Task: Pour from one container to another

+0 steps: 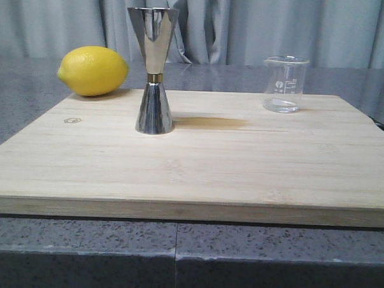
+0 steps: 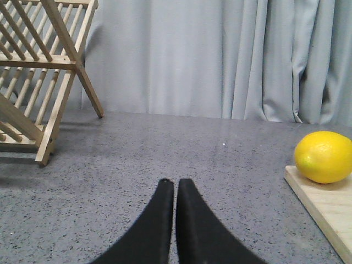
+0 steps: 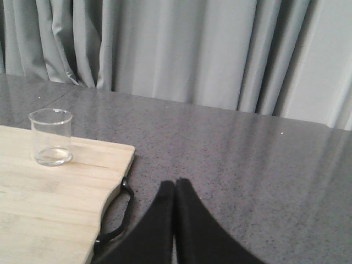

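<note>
Low frontal view; flanking wrist views

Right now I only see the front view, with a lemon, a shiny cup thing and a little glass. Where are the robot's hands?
Observer: Both are off the board. The left gripper hovers over bare counter, shut, left of the lemon.
Operator: And the other one?
Observer: The right gripper is shut too, over the counter beyond the board's edge, apart from the beaker.
Operator: Anything else I can't see?
Observer: A wooden rack stands far left on the counter.
</note>
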You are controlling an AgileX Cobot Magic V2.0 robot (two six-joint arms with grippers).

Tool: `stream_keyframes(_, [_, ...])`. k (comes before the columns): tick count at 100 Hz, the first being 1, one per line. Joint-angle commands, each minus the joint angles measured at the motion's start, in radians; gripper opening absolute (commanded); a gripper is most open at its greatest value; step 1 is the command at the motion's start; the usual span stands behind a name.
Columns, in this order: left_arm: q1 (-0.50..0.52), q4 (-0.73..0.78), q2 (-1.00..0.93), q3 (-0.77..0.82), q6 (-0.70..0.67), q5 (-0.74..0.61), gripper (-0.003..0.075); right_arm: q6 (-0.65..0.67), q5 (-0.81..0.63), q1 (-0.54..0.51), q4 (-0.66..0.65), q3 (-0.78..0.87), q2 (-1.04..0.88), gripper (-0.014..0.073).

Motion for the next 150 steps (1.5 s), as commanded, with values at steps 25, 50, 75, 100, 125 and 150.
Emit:
stream_keyframes(25, [-0.008,-0.007,-0.023,0.028,-0.002,-0.07,-0.0019,-0.001,-0.367,-0.005,0.07,0.16,-0.014,-0.0067])
stream_keyframes(50, [-0.008,-0.007,-0.023,0.028,-0.002,-0.07,-0.0019,-0.001,-0.422,-0.005,0.07,0.215,-0.015,-0.0067])
stream_keyframes(75, [-0.008,-0.007,-0.023,0.028,-0.002,-0.07,-0.0019,-0.001,-0.418,0.001,0.07,0.215,-0.016,-0.0067])
stream_keyframes(100, [-0.008,-0.007,-0.023,0.028,-0.002,-0.07,-0.0019,-0.001,-0.418,0.044,0.072,0.215,-0.016,-0.0067])
stream_keyframes(125, [-0.008,-0.007,-0.023,0.028,-0.002,-0.07,-0.0019,-0.001,-0.391,0.037,0.072,0.215,-0.016,-0.0067])
stream_keyframes(150, [-0.008,-0.007,-0.023,0.028,-0.002,-0.07,-0.0019,-0.001,-0.374,-0.023,0.072,0.215,-0.016,-0.0067])
